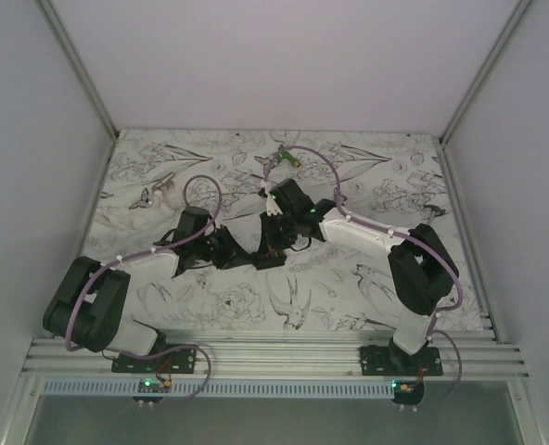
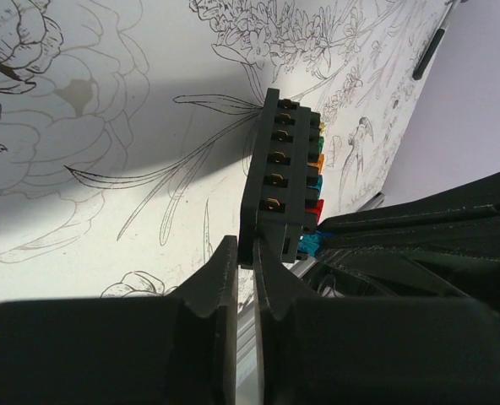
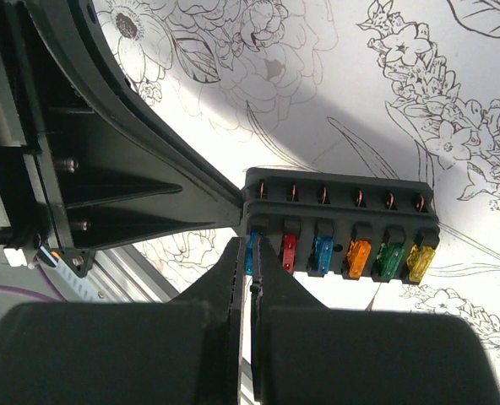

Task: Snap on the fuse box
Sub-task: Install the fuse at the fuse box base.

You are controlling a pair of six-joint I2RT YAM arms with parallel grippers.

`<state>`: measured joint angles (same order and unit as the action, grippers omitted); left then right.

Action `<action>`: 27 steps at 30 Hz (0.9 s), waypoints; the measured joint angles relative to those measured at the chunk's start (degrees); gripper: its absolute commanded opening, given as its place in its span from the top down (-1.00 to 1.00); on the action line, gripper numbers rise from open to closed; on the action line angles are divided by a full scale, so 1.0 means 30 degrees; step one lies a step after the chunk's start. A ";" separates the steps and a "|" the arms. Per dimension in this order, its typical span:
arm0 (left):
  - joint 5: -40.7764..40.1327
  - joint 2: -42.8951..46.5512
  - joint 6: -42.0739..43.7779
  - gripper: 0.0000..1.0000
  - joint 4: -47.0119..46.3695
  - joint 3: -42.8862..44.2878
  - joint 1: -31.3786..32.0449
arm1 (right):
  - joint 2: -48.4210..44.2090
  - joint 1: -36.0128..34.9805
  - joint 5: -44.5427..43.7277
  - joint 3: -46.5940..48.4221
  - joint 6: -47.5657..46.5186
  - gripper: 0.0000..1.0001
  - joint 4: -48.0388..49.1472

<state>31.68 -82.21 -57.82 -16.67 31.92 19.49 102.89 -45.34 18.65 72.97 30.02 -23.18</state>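
The left end effector (image 2: 248,253) is closed on one short end of the fuse box (image 2: 279,177), holding this black oblong block up off the flower-printed surface (image 1: 367,278) – the left wrist view shows its shadow lying on the print beneath. A row of brass terminals runs along the face of the box turned to that camera.

In the right wrist view six blade fuses sit side by side along the box: blue, then a red fuse (image 3: 290,251), a second blue, an orange fuse (image 3: 358,257), a green fuse (image 3: 391,260) and a yellow fuse (image 3: 419,261). The right end effector (image 3: 252,253) is pinched on the end blue fuse (image 3: 252,245), the one nearest the left arm's grip, with its fingers nearly together.

From above, the two arms meet over the middle of the surface – the box itself is partly hidden between them. A green-and-white gadget (image 1: 288,158) lies near the far edge, close to the right arm
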 measured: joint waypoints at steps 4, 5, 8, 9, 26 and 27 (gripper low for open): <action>0.0036 0.0095 0.0044 1.00 -0.0007 0.0000 0.0022 | 0.0000 0.0051 -0.0036 0.0044 -0.0007 1.00 -0.0044; -0.0015 0.0117 0.0051 1.00 0.0000 0.0000 0.0044 | 0.0000 0.0051 -0.0066 0.0080 -0.0022 1.00 -0.0124; -0.0488 0.0357 0.0219 1.00 0.0357 0.0051 0.0342 | 0.0000 0.0051 -0.0124 0.0262 -0.0168 1.00 -0.0503; -0.0823 0.0488 0.0386 1.00 0.0801 0.0226 0.0539 | 0.0000 0.0051 -0.0117 0.0313 -0.0226 1.00 -0.0656; -0.4765 0.0051 0.1647 1.00 0.4197 0.1610 0.1341 | -0.0393 -0.0015 -0.0940 0.1690 -0.1246 1.00 -0.2390; -0.4896 0.0044 0.1647 1.00 0.4255 0.1603 0.1341 | -0.0525 -0.0015 -0.0976 0.1690 -0.1304 1.00 -0.2426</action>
<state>16.99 -82.08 -52.88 -3.90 36.73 23.51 101.32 -45.39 15.73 78.04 26.11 -30.46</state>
